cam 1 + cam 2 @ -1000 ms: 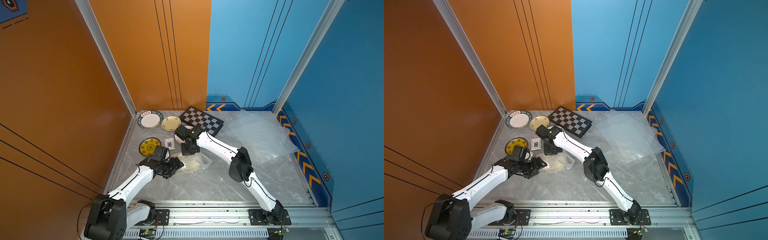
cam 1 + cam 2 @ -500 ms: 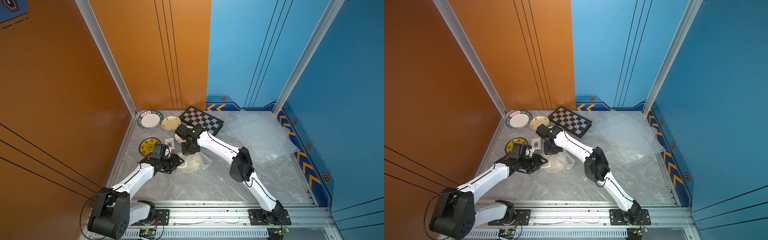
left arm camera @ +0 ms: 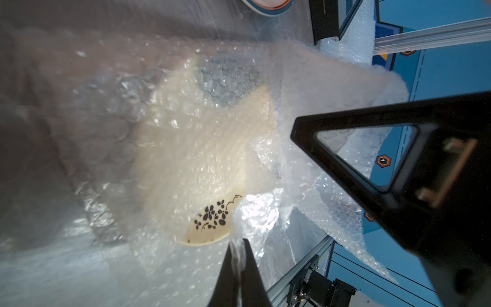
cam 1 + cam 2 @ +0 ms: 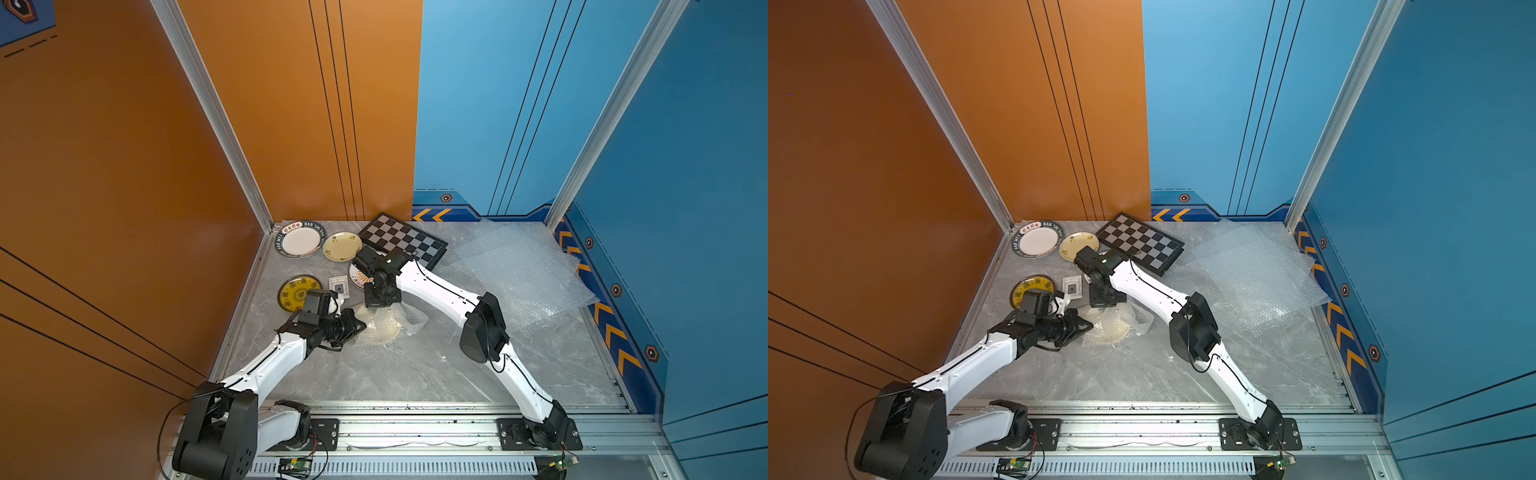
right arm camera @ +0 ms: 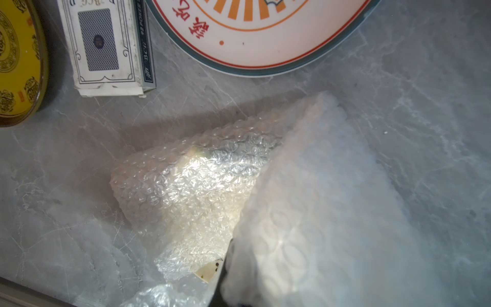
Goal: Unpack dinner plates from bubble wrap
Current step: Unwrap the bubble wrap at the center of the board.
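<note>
Nearest, the left arm (image 4: 286, 353) reaches in from the near-left rail. The left jaws are closed on a thin edge of the bubble wrap (image 3: 170, 265) (the wrist view shows a sliver of film pinched between the tips). Just past those tips, to their right and a little farther, the cream plate (image 3: 210, 220) with the dark sprig lies flat on the counter (image 4: 415, 374). It is mostly covered. Only a crescent of bare rim shows, on the side facing the left jaws.

At the bundle's far edge the right arm (image 4: 436, 286) points down. The right jaws are closed and appear to hold a raised flap of the same wrap, which hangs close to that wrist's lens.

So the plate sits between the two grips, with the left arm nearer the exposed rim. Being round, the plate has no long axis to mind. The wrap probably opens if the flap goes up and far while the near edge is held or drawn near-left.

Beyond lie the yellow patterned plate (image 4: 298, 292), a card box (image 4: 338, 286) and the sunburst plate (image 4: 356, 277), which is partly hidden by the right arm. Farthest are the lettered-rim plate (image 4: 300, 241), the pale yellow plate (image 4: 341, 246) and the checkerboard (image 4: 401, 241), with loose sheets (image 4: 519, 270) of bubble wrap at the far right.
</note>
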Tool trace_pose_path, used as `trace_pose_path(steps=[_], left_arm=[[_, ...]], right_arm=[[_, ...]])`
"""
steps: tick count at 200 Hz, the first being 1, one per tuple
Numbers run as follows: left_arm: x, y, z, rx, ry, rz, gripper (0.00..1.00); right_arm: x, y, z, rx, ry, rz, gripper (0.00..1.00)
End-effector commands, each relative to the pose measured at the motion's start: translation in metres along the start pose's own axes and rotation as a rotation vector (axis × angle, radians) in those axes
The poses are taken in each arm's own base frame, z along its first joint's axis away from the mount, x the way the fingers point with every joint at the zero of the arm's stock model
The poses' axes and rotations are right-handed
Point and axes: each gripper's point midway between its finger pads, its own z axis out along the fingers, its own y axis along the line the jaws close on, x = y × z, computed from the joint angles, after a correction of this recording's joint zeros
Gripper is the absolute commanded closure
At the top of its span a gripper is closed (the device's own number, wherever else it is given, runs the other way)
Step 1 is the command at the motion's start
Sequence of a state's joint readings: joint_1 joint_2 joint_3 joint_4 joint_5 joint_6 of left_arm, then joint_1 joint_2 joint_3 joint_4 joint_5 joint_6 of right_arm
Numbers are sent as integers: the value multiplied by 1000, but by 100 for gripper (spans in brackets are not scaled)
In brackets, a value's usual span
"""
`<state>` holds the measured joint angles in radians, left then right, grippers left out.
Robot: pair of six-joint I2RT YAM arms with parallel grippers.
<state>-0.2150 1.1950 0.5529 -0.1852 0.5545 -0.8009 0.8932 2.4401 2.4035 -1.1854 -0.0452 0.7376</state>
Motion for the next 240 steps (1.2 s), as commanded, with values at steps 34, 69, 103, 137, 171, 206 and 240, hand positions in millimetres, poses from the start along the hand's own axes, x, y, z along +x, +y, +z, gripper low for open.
trace_pose_path(steps=[34,69,103,137,171,206,240], left_arm=[[8,40,-4,-252,84,44,100],[7,52,-5,-329,96,44,100],[3,53,-3,-338,102,33,100],[-2,51,-4,-338,96,29,100],[-6,47,-5,-320,89,22,100],[-8,45,-7,-310,80,25,100],[-8,46,-6,-306,91,16,100]], right_arm=[[-15,-7,-41,-61,-56,74,100],[-24,-18,-50,-93,-84,131,100],[-26,-28,-52,-102,-89,160,100],[-30,-35,-55,-147,-98,197,100],[-30,-62,-56,-146,-93,238,100],[-28,-127,-59,-100,-117,339,90],[-15,-189,-66,-55,-143,443,42]])
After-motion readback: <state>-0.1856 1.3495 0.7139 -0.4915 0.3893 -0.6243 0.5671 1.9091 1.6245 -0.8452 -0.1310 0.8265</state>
